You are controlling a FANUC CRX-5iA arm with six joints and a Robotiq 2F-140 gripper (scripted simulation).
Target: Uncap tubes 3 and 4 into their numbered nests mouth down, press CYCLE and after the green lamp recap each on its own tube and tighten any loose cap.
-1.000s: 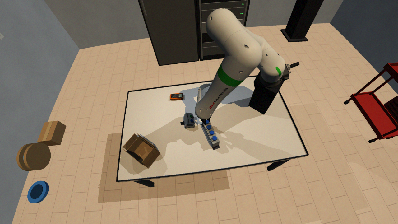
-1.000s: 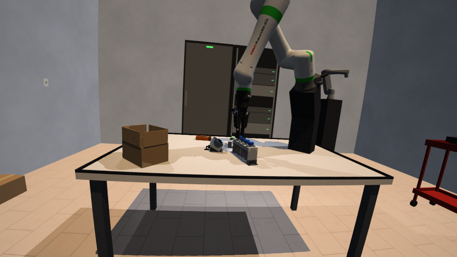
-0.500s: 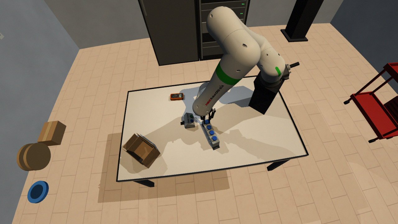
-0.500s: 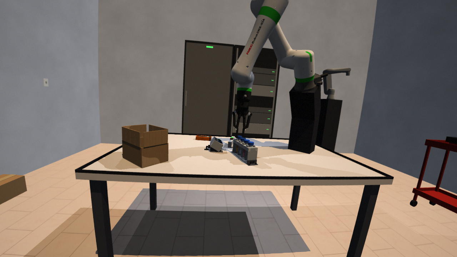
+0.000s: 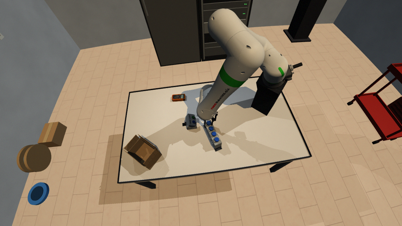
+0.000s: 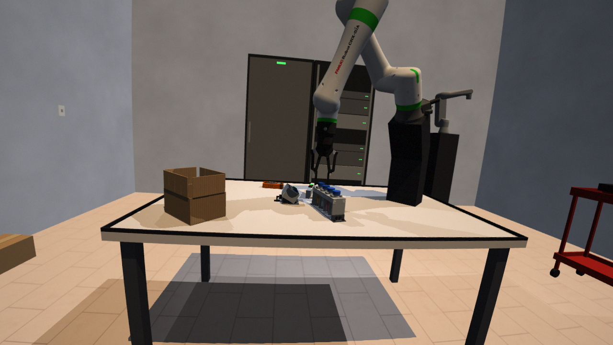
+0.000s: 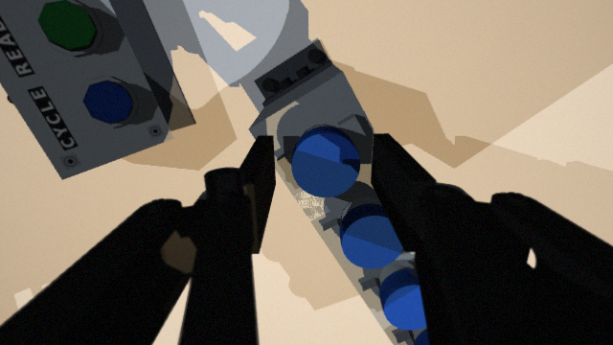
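The black two-fingered hand (image 7: 323, 144) is being held open and empty, its jaws standing to either side of the end round blue screw cap (image 7: 326, 160) with a gap visible on each side in the wrist view. That cap is being carried on its tube in the grey oblong decapping station (image 5: 212, 137), at the end of the row nearest the arm's tall black pedestal (image 5: 265, 98). Which tube number it is cannot be told for certain from these views. The next blue cap (image 7: 371, 236) and a third blue cap (image 7: 402, 299) are being shown in line beyond it, all seated on their tubes. In the exterior view the hand (image 6: 324, 165) is being held just above the row of caps, fingers pointing down.

The grey key housing (image 7: 77, 86) is being seen just beside the station, with its dark green octagonal READY key (image 7: 67, 25) and dark blue octagonal CYCLE key (image 7: 108, 102) both unlit. Everything is being carried on the white, black-edged worktop (image 5: 252, 157), along with an open brown cardboard box (image 5: 142, 151) and an orange handheld meter (image 5: 178, 97), both well apart from the station.
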